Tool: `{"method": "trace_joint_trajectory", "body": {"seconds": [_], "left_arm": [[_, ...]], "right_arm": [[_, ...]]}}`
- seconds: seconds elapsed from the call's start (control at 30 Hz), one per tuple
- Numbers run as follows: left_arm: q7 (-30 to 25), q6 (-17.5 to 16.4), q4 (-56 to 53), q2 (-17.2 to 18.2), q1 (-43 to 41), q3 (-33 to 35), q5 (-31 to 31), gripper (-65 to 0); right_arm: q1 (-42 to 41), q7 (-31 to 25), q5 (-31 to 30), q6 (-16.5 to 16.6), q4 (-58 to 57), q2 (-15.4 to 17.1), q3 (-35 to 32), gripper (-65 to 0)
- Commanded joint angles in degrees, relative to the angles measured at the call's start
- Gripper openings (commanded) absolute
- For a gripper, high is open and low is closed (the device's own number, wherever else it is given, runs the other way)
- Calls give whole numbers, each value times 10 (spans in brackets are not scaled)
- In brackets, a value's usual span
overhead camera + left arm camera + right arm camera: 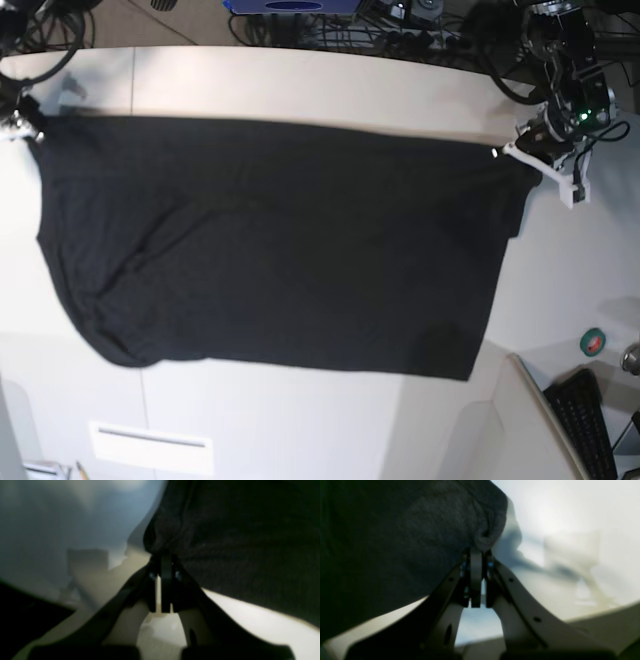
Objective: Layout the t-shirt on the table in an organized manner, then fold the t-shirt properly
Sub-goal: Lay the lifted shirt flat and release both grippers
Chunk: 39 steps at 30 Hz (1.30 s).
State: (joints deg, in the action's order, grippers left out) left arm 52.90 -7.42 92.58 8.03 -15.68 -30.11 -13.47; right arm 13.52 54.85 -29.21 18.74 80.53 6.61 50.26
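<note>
Both grippers clamped on t-shirt (270, 240) corners: left gripper (165, 562) at far right, right gripper (476, 555) at far left. Shirt stretched taut between them over tabletop (300, 90), plain black side showing.

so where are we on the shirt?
Done: each gripper, left and right, is shut on a top corner of the shirt, which is stretched wide over the table. In hand: laying it flat. Left: smoothing the rumpled lower edge; no fold made yet.
</note>
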Motion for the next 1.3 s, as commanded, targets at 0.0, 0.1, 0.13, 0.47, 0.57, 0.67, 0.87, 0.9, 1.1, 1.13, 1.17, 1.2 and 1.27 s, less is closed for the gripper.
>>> {"method": "trace_joint_trajectory", "body": {"seconds": [0.0,0.1,0.13,0.47,0.57,0.67,0.87,0.9,1.1,1.13,1.17,1.2,1.27], "left_arm": [[-17,3,11,6,-5,-5,1,-650],[-44,3,9,6,-34,-8,1,-650],[-49,3,8,5,-41,-8,1,-650],[-54,3,7,3,-53,-8,1,-650],[-54,3,7,3,-52,-8,1,-650],[-54,3,7,3,-55,-8,1,-650],[-53,3,8,3,-63,-8,1,-650],[-53,3,10,3,-65,-8,1,-650],[-53,3,7,5,-66,-8,1,-650],[-53,3,7,5,-66,-8,1,-650],[-53,3,7,5,-66,-8,1,-650],[-51,3,7,5,-66,-8,1,-650],[-50,3,9,5,-66,-8,1,-650]], "right_arm": [[7,-7,-5,13,10,6,2,-650],[28,-7,-5,27,10,4,3,-650],[34,-7,-5,27,10,4,3,-650],[66,-8,-5,28,19,-10,3,-650],[74,-8,-5,28,44,-23,3,-650],[81,-8,-5,28,74,-31,3,-650],[80,-8,-3,28,75,-32,3,-650],[80,-8,-3,28,75,-32,3,-650],[81,-4,-3,28,75,-32,3,-650],[81,-4,-3,28,75,-32,3,-650],[81,-4,-3,28,75,-32,3,-650],[81,-4,-3,28,75,-32,3,-650],[81,-3,-3,28,79,-32,3,-650]]}}
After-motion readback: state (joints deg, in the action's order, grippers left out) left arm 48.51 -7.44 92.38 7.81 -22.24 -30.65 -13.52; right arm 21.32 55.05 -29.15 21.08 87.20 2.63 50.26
